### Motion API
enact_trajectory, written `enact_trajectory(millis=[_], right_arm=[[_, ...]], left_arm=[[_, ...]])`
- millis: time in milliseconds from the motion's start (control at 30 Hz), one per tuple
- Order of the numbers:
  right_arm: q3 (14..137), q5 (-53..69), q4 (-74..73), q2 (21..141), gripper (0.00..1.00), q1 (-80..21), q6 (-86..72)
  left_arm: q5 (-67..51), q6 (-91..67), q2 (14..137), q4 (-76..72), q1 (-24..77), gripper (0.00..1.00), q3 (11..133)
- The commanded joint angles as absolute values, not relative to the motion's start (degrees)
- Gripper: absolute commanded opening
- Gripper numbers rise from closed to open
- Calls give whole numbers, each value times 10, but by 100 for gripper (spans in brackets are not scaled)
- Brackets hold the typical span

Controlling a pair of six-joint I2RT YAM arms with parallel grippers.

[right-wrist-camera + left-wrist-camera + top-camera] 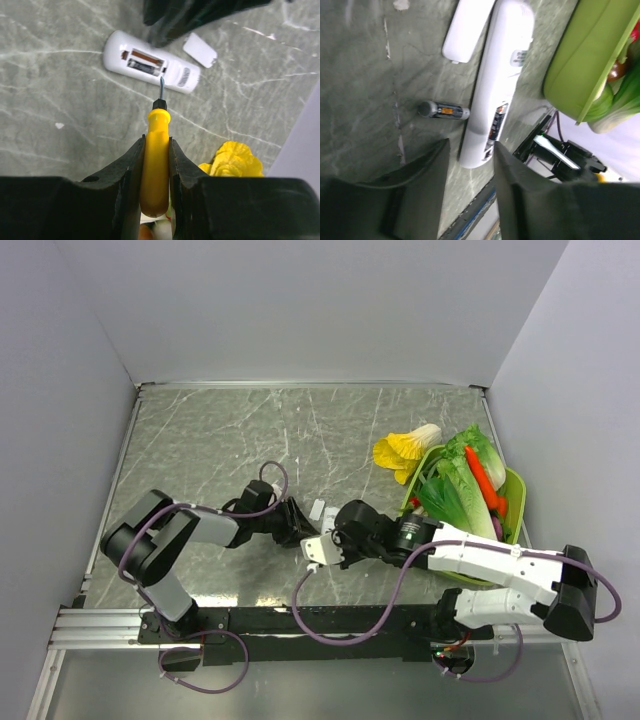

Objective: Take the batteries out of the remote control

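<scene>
- The slim white plastic remote control (500, 75) lies flat on the grey-green marbled tabletop (200, 440), near the middle between the two arms. Its greyish battery recess is open and faces up.
- One small dark-grey metallic cylindrical battery (443, 110) lies loose on the tabletop just beside the remote control.
- A second battery (141, 65) sits in the recess, and the slot beside it shows brown.
- A small flat white cover plate (200, 50) lies on the tabletop next to one end of the remote control.
- The left gripper (470, 162) has its dark fingers spread apart, both at one long side of the remote control.
- The right gripper (156, 142) is clamped on the handle of a yellow-orange screwdriver (158, 120). Its thin metal tip reaches the edge of the remote control by the recess, but I cannot tell whether it touches.
- A lime-green plastic basket (515, 490) of toy vegetables stands to the right.
</scene>
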State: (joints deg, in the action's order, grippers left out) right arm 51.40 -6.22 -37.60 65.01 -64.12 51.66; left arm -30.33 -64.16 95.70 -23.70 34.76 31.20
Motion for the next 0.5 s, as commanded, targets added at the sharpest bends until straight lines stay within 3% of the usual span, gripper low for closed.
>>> enact_trajectory(millis=[0,467], right_arm=[[546,-47,-430,668,0,-640,512],[555,-35,-410,705,0,-639,539]], left_arm=[[-294,-634,933,-233,351,50,321],[-319,-633,973,-249,354,44,332]])
